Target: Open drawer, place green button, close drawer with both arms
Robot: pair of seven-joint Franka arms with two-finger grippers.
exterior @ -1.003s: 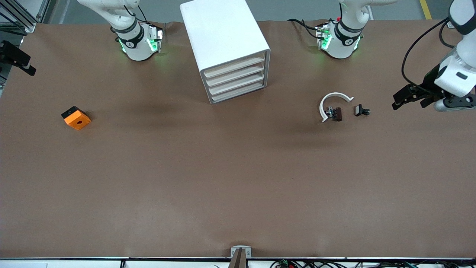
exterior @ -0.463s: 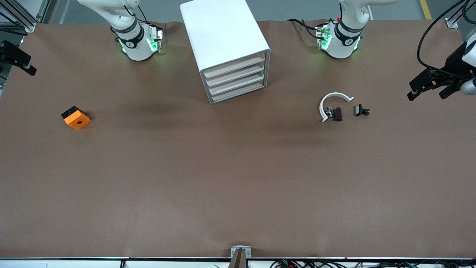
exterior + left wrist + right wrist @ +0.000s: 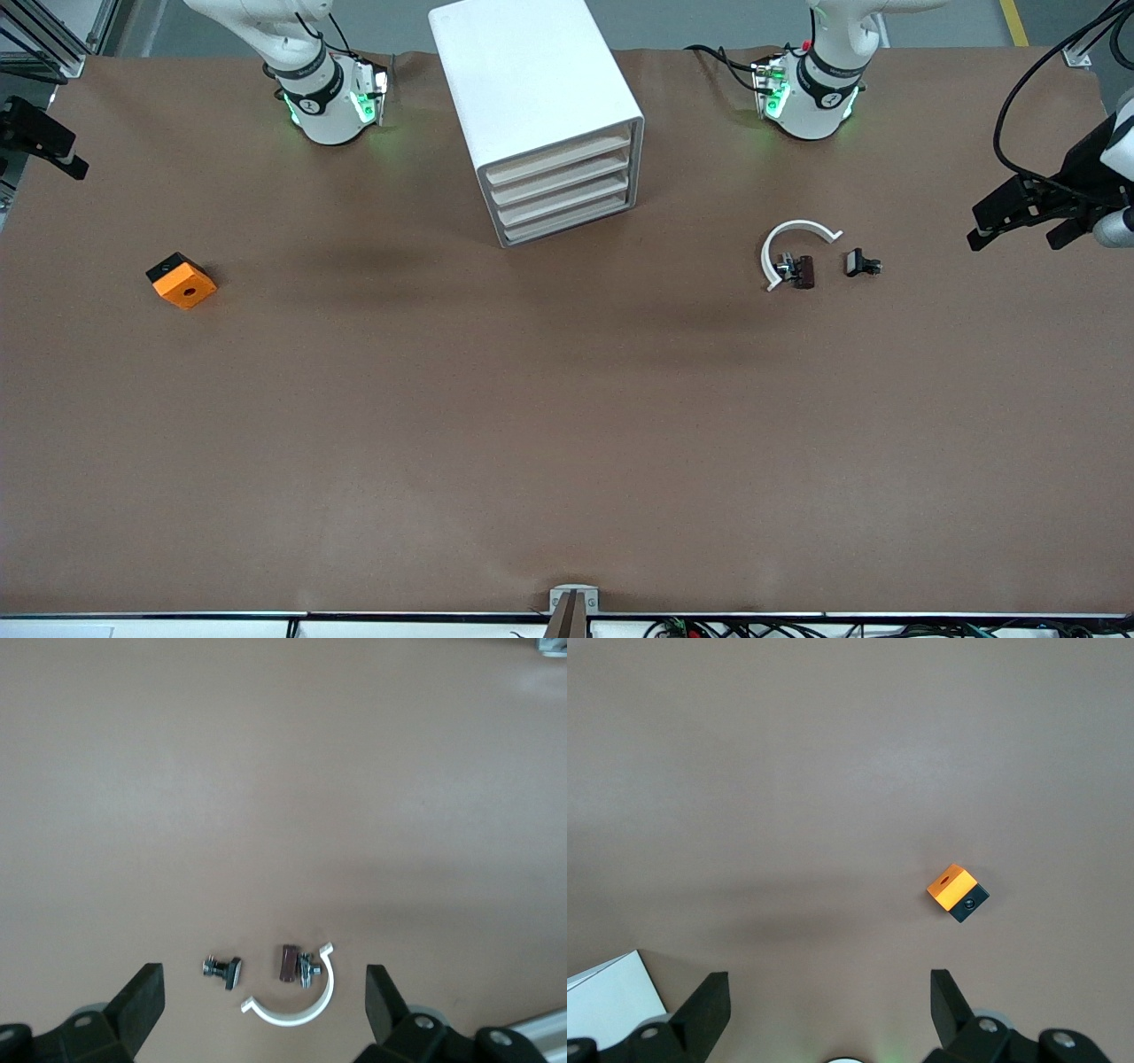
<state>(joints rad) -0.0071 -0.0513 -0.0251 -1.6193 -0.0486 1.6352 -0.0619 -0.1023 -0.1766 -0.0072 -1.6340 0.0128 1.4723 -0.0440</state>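
A: Fingers (image 3: 142, 997) on the left gripper (image 3: 261, 997)?
B: Spread wide, holding nothing. It hangs over the surface (image 3: 567, 425) toward the left arm's end, well apart from the cabinet (image 3: 532, 97).
A: Right gripper (image 3: 828, 1005)?
B: Its fingers (image 3: 709, 1005) are wide apart too, also holding nothing. It is up over the edge of the surface at the right arm's end, also well apart from the cabinet. The right arm is waiting; the left arm is moving.
A: Drawers (image 3: 563, 190)?
B: Four alike, stacked in the cabinet. All are pushed in, fronts flush.
A: Button?
B: Cannot tell where it is; no view shows it.
A: Other stuff?
B: Orange block (image 3: 182, 281) with a black side lies on the surface. It is nearer the front camera than the cabinet, toward the right arm's end, well apart from it. White arc (image 3: 793, 244) lies nearer the front camera than the cabinet, toward the left arm's end. Brown clip (image 3: 802, 270) sits inside the arc's curve, near one tip. Black clip (image 3: 861, 263) lies just outside the arc, farther from the cabinet than the brown one.
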